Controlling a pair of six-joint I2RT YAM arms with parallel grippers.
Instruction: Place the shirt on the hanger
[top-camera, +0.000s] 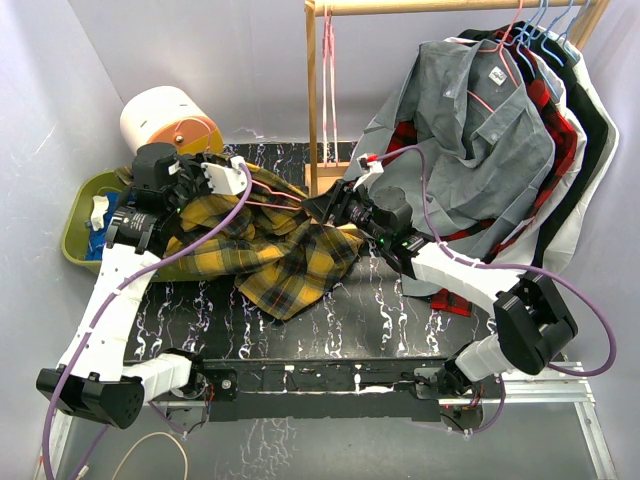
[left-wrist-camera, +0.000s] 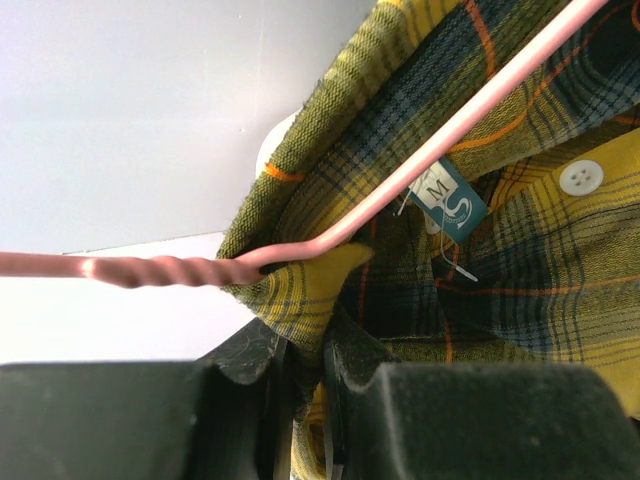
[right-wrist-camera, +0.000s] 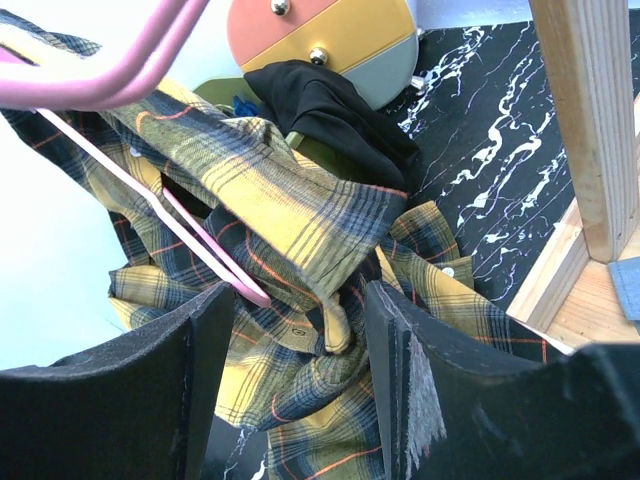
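The black marbled counter (top-camera: 380, 320) is bare along its near edge, just beyond the arm bases. The shirt (top-camera: 280, 255) lies crumpled on its left-centre part, the far-left portion raised and lapping over the rim of a green bin (top-camera: 72, 235).

The right gripper (right-wrist-camera: 300, 310) reaches in from the right, level with the heap's far edge. Its jaws stand wide apart with bunched plaid showing in the gap beyond them, and neither finger presses on the cloth.

To the left, the left gripper (left-wrist-camera: 305, 350) has its jaws closed on a fold of yellow plaid at the collar, just below the size label. The hanger (left-wrist-camera: 150, 270) passes right above that pinch: its twisted pink stem sticks out to the left, and one arm runs up inside the neck opening.

Farther left and back, a round white and orange object (top-camera: 160, 115) stands behind the bin. At the far right a wooden rack (top-camera: 312, 100) carries a grey shirt (top-camera: 470, 140) in front of a red-and-black plaid one (top-camera: 553, 118).
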